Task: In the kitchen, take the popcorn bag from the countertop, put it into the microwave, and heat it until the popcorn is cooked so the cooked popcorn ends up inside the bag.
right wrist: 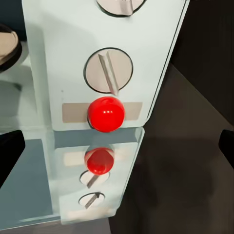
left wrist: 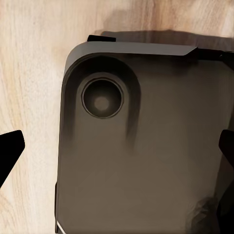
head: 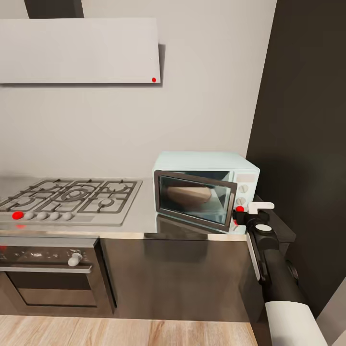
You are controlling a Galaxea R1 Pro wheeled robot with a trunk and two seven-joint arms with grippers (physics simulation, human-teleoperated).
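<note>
The pale mint-blue microwave (head: 206, 190) stands at the right end of the steel countertop (head: 139, 218), its dark glass door hanging slightly ajar. Through the glass a tan shape, the popcorn bag (head: 189, 196), sits inside; its label and the popcorn are not discernible. My right gripper (head: 240, 215) is open at the microwave's white side panel, close to a red button (right wrist: 105, 113) below a knob (right wrist: 108, 71). The steel top mirrors the button. My left gripper (left wrist: 117, 151) is open and empty, hanging over my own dark base (left wrist: 146, 161) and the wooden floor (left wrist: 29, 73).
A steel gas hob (head: 72, 197) lies left of the microwave, above a built-in oven (head: 48, 274). A grey hood (head: 79, 50) hangs on the wall. A tall dark cabinet (head: 307, 120) closes in the right side next to my right arm.
</note>
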